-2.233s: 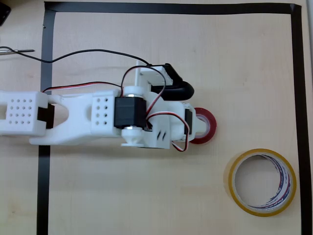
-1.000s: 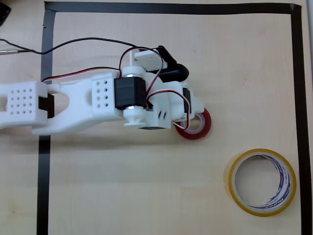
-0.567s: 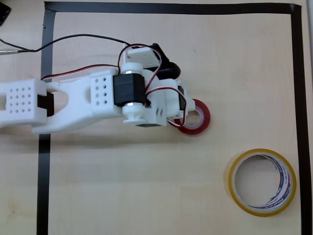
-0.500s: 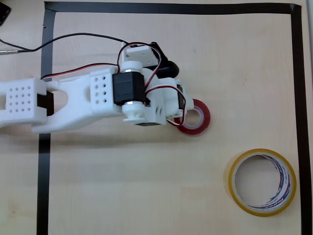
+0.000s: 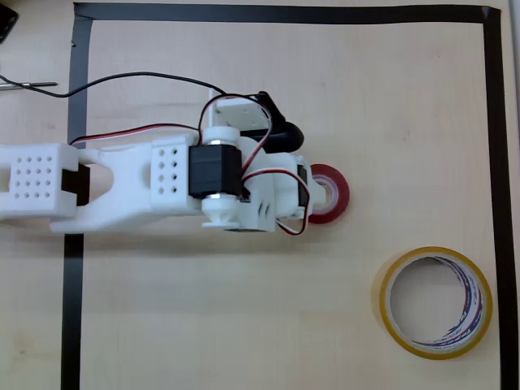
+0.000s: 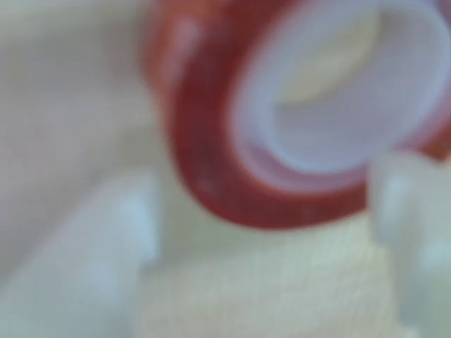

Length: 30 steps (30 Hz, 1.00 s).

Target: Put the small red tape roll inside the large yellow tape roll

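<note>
- In the overhead view, your white arm (image 5: 154,191) reaches in from the left edge and ends over the small red tape roll (image 5: 331,192), which lies flat on the tabletop (image 5: 244,325) near the middle of the marked area.
- The roll's left part is hidden under the arm's wrist housing, so you see its right arc and part of the white core.
- The tool (image 5: 307,193) itself is mostly covered by the housing and the red and black wires; from above you cannot tell how its fingers stand.
- The large yellow tape roll (image 5: 436,302) lies flat toward the lower right, well apart from the red roll and just inside the black tape border (image 5: 494,162).
- Its white inner core carries red and blue printing, too small to read.
- A black cable (image 5: 122,81) trails off the left edge, cut off there.
- In the wrist view, everything is strongly blurred. The small red tape roll (image 6: 211,176) fills the upper half, its white core cut off at the top and right.
- Two pale fingers (image 6: 106,260) sit at lower left and right, spread apart in front of the roll; whether the right one touches the roll is hard to make out.
</note>
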Motion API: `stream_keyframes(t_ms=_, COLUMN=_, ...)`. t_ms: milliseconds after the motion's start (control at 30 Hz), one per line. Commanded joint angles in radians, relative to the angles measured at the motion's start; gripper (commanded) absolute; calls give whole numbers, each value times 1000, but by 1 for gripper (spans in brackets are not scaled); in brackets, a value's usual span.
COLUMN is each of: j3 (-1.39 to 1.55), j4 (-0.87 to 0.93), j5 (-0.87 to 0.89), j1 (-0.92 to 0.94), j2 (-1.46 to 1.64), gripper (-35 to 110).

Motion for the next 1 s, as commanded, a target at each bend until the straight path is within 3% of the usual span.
stream_keyframes(t_ms=0, j3=-29, j4=-15, j5=-11, j1=-20, j2=37, gripper=15)
stream_keyframes(t_ms=333, j3=-31, j4=-8, j5=-3, j1=-69, j2=-14, gripper=14)
stream_keyframes(t_ms=500, j3=-31, j4=-25, j5=-9, j1=-55, j2=-32, gripper=0)
stream_keyframes(t_ms=800, j3=-29, j4=6, j5=-11, j1=-40, j2=0, gripper=0)
stream_keyframes(t_ms=967, j3=-28, j4=-64, j5=-144, j1=-3, j2=120, gripper=0)
